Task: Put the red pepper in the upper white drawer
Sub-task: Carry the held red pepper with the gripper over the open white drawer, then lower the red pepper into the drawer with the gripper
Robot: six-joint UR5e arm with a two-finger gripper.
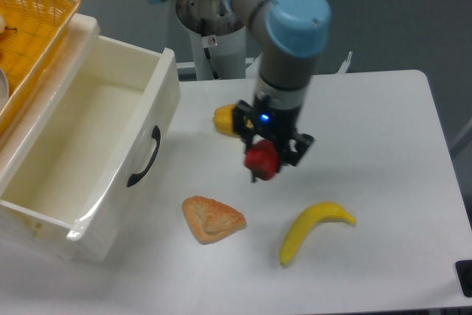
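Arm pose: the wrist is pointed straight down over the middle of the tabletop, with the blue-capped joint above it.
End effector: closed around the red pepper, which is held clear of the surface.
Red pepper position: right of the upper white drawer, apart from it.
Drawer: pulled open at the left, black handle facing right.
Nearby: yellow pepper partly hidden behind the wrist; pastry and banana lie nearer.
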